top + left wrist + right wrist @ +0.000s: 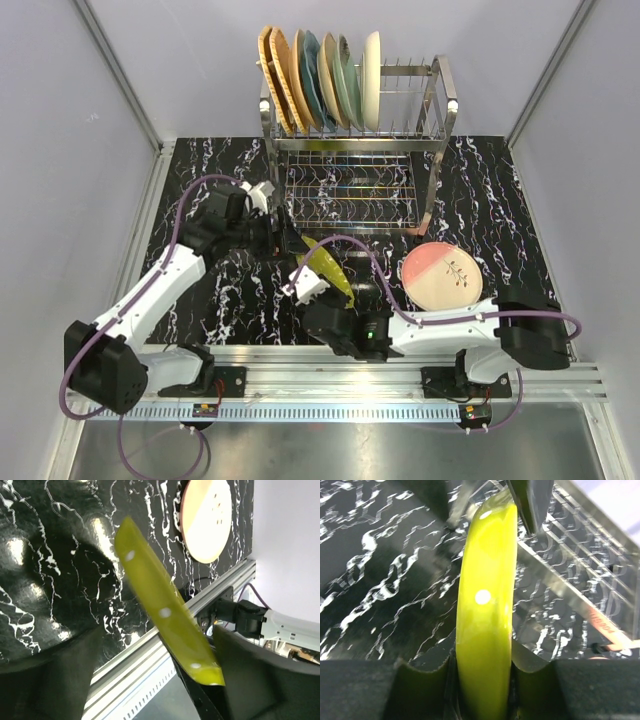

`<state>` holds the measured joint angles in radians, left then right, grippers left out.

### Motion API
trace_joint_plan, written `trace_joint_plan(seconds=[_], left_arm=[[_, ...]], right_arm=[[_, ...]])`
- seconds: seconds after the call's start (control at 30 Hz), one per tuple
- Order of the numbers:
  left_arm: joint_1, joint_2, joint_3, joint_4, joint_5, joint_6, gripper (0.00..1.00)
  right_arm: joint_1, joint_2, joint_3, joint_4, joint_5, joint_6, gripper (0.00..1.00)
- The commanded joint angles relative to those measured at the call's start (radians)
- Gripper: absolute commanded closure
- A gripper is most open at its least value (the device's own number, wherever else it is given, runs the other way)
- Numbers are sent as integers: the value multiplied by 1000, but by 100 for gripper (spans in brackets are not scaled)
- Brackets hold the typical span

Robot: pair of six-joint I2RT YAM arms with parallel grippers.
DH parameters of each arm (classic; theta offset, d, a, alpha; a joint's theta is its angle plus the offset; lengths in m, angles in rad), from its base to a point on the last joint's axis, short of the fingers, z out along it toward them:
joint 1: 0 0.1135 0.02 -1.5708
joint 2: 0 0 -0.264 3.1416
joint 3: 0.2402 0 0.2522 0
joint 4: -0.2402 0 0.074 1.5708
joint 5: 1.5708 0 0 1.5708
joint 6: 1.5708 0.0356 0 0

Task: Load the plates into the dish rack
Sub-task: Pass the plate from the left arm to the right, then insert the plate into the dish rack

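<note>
My right gripper [482, 680] is shut on a yellow-green dotted plate [485, 615], held on edge above the table [330, 265]. My left gripper [283, 235] stands open around the plate's far rim, its fingers [260, 680] apart on either side of the plate [160, 605]. A pink-edged plate [441, 276] lies flat on the table to the right. The steel dish rack [400, 150] stands at the back, and several plates [320, 80] stand upright in the left part of its top tier.
The black marbled table [490, 200] ends at an aluminium rail [400, 365] along the near edge. The rack's lower grid shelf [580, 565] lies just beyond the held plate. White walls close in both sides and the back.
</note>
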<state>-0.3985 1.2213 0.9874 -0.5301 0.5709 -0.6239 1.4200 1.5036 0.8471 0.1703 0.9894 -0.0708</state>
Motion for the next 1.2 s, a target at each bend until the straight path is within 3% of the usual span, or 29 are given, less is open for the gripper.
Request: trace_joint_plan(seconds=[0.0, 0.03, 0.2, 0.53, 0.63, 0.7, 0.83, 1.17], left_arm=[[10, -81, 37, -60, -147, 108, 22], [10, -97, 37, -77, -193, 121, 25], [10, -199, 63, -157, -411, 202, 1], [10, -379, -10, -153, -792, 240, 1], [10, -419, -55, -105, -780, 294, 1], [10, -442, -91, -74, -804, 311, 9], [12, -433, -128, -57, -836, 305, 1], [36, -404, -102, -88, -904, 294, 1]], right_arm=[[-6, -123, -14, 32, 84, 107, 100], [-6, -137, -26, 17, 86, 123, 100], [-7, -241, -48, -69, 92, 183, 100], [-72, -502, -25, -104, 23, 138, 100], [-116, -540, 38, -103, -11, 75, 100], [-173, -560, 82, -135, -81, 49, 100], [-240, -605, 205, -149, -253, 22, 100], [-343, -524, 478, -35, -322, -268, 100]])
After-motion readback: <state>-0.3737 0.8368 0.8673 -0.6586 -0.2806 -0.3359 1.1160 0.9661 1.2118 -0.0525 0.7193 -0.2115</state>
